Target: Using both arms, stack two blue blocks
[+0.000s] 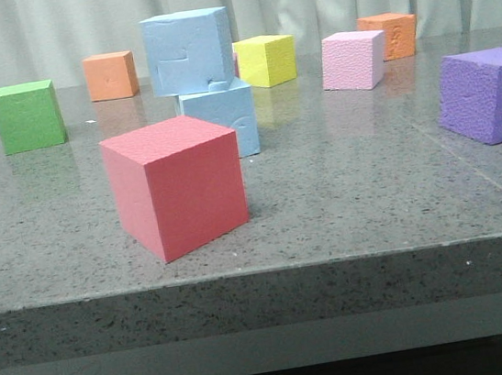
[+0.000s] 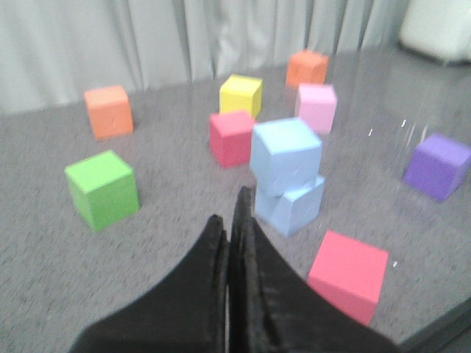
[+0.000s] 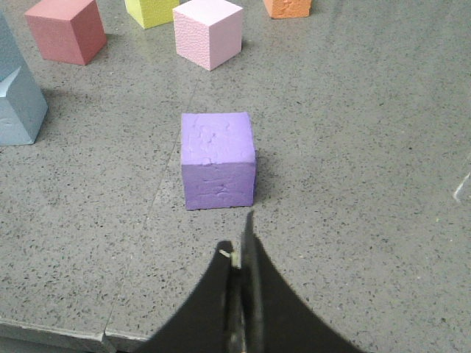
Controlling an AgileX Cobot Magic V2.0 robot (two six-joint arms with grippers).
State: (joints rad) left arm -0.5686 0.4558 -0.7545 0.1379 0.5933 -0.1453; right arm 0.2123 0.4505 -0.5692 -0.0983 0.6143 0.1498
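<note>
- Sitting on the lower blue block [image 1: 228, 116], the upper blue block [image 1: 187, 52] is twisted and offset, mid-table behind the red cube [image 1: 177, 186].
- Left gripper [image 2: 232, 220]: clenched, empty, back from the stack.
- Right gripper [image 3: 239, 254]: clenched, empty, near the purple cube [image 3: 218, 158].

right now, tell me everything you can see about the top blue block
The top blue block is a light sky-blue foam cube with faint puzzle-like cut lines on its faces. It rests on the lower blue block, set off toward the robot's left and twisted slightly, so it overhangs rather than lining up. It looks upright and steady. Nothing else touches it: both grippers are away from it. It stands mid-table behind the big red cube.
</note>
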